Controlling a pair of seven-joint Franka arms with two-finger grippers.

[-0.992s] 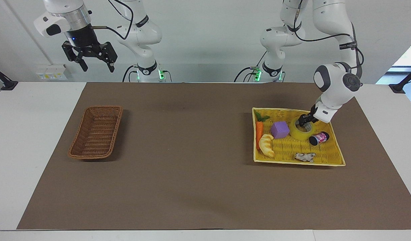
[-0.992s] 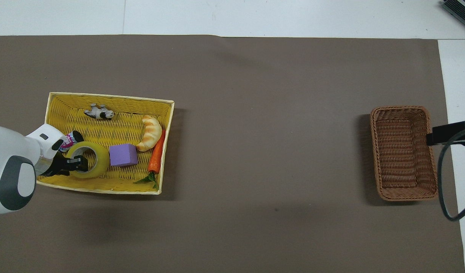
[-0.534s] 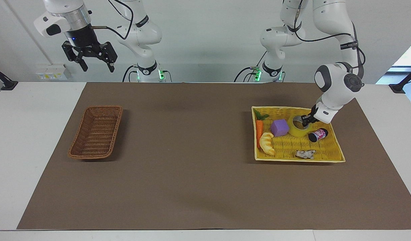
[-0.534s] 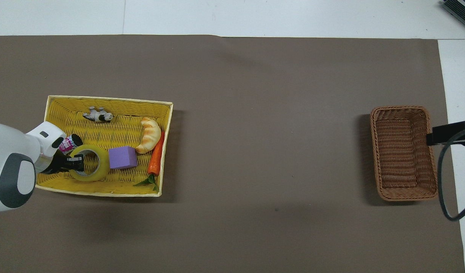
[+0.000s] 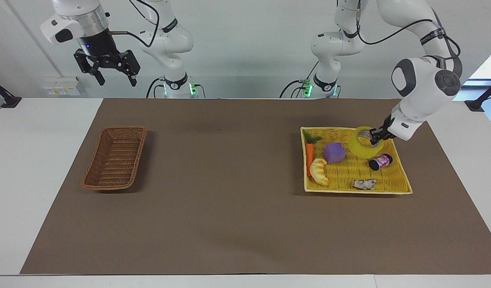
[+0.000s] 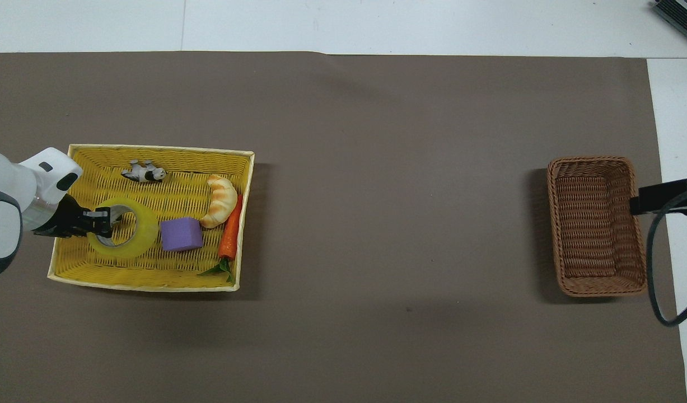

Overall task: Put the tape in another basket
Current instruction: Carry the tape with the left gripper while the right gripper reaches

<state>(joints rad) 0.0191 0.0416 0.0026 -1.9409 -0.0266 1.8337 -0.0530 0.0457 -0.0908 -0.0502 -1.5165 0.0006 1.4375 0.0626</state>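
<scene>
fingers of the left gripper are pinched together on the wall of the tape, one finger inside the roll's hole and one outside on the side toward the left arm's end of the table. that glossy yellow roll hangs tilted in the grip, raised off the floor of the yellow woven tray and over the part of it nearest the robots. in the overhead view the same gripper comes in from the tray's end wall and the roll hides the little bottle under it.

just beside the roll in the tray sits the purple cube, and past the cube lie the croissant and the toy carrot, side by side along the tray's wall. a small dark bottle with a pink label lies on its side just under the roll, and a grey-and-white animal figure lies farther from the robots.

well apart, toward the right arm's end of the table, stands the dark-brown wicker basket on the brown mat. the right gripper waits high in the air above the table edge near that basket, fingers spread wide with nothing between them.
</scene>
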